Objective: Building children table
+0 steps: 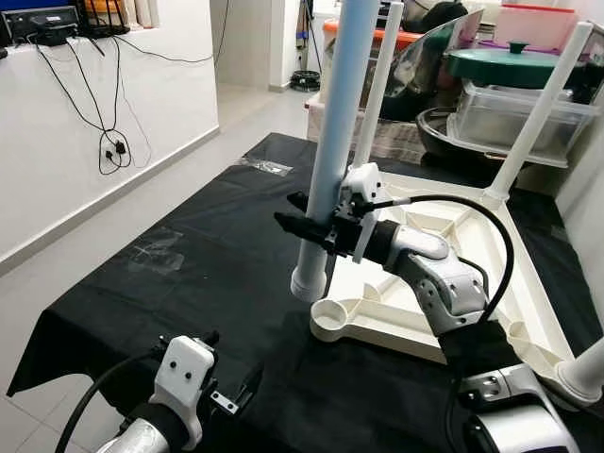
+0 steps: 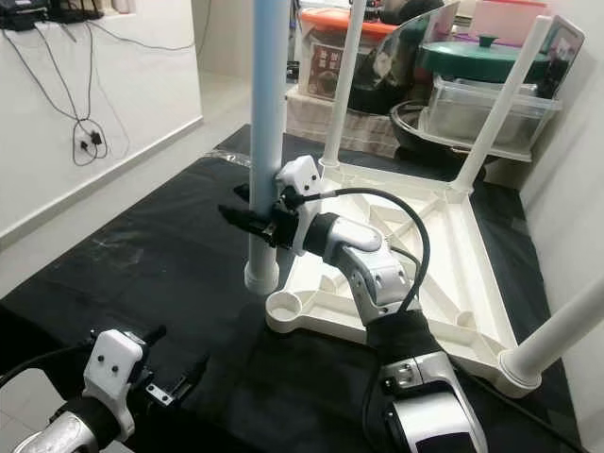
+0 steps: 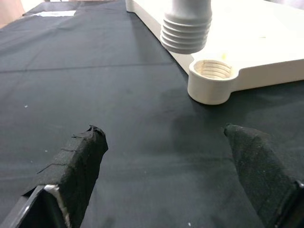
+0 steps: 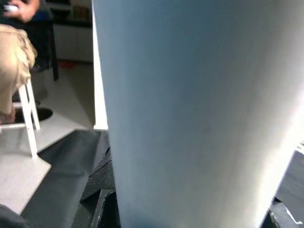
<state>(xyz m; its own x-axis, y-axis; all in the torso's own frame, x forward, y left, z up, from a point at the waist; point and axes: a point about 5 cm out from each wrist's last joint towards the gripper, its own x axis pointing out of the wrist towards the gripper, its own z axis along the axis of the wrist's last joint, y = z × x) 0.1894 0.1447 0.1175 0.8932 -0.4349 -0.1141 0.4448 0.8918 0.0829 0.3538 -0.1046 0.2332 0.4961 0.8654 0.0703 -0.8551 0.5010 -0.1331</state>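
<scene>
Hovering low nearest the camera, left tool (image 1: 231, 392) is spread wide, holding nothing, above the black cloth (image 1: 189, 283) on the work table. Right tool (image 1: 307, 226) clamps the pale blue leg (image 1: 335, 142), upright, threaded end just beside the empty corner socket (image 1: 328, 316) of the upturned white tabletop (image 1: 472, 274). Three legs look fitted; the fourth is left. Beyond: storage bins (image 1: 514, 113), white wall (image 1: 94, 104) with cables.

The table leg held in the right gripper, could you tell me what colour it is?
Pale blue table leg, clearest in the left eye view.
</scene>
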